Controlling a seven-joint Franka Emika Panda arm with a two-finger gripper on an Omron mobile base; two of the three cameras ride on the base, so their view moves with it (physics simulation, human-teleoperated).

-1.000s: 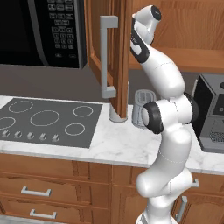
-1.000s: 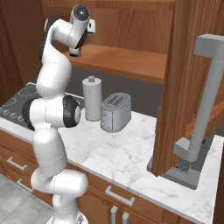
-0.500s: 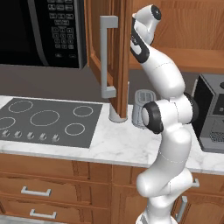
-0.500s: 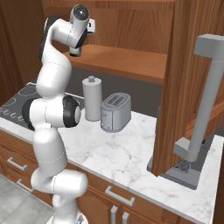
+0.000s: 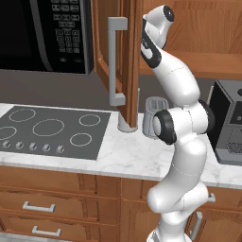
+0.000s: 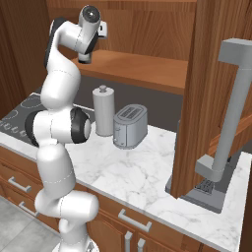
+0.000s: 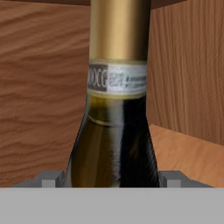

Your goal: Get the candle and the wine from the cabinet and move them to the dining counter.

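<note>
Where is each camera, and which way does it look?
Left base view: behind the arm's left, looking over the cooktop at the open cabinet; arm at right.
Right base view: behind its right, facing the toaster and cabinet shelf; arm at left.
Hand view: on the hand, facing the wine.
Both base views share the toaster.

Glossy white rounded arm (image 5: 182,142), dark joint rings, possibly grey fingertips (image 7: 48,178)

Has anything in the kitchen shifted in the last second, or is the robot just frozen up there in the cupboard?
Nothing visibly moved. The arm reaches into the open cabinet exactly as before. The toaster, the grey canister and the cabinet door sit unchanged. In the hand view the gripper flanks the wine on both sides; whether it grips the bottle can't be told.
</note>
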